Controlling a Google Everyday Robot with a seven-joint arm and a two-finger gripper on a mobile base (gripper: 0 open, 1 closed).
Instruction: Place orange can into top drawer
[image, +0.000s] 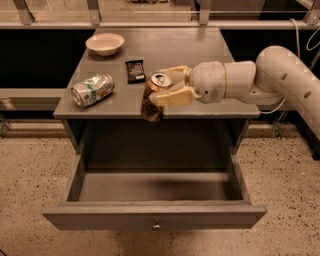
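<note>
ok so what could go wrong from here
1. The can hangs slightly tilted in the gripper, right at the front edge of the cabinet top; lowering it could clip that edge.
2. It is well above the floor of the drawer; let go here, it might bounce or tip over.

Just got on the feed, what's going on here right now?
The arm's tool is shut on the orange can, holding it tilted at the front edge of the cabinet top, above the top drawer, which stands pulled open. The can is not in the drawer yet. A crushed can, a dark packet and a bowl sit on the cabinet top, apart from the tool.
</note>
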